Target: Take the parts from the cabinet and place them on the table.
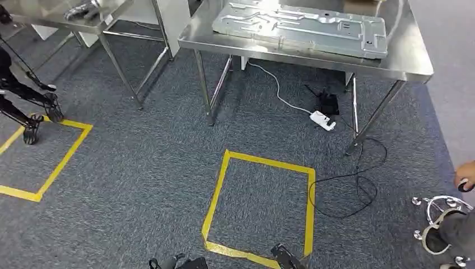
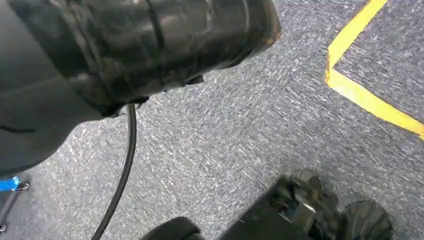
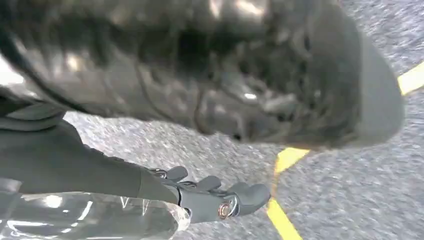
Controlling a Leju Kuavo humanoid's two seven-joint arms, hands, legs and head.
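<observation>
My head camera looks forward and down, from well back, over the steel table [image 1: 313, 56] and grey carpet [image 1: 145, 162]. Both wrist cameras hang close above that carpet. All 3 views share it and the yellow tape square [image 1: 259, 208].

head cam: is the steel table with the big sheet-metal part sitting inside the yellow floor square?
No, the table bearing the sheet-metal part stands beyond the yellow square.

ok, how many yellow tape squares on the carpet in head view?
2: one yellow tape square on the grey carpet before the steel table, one at left, cut off by the frame edge.
</observation>
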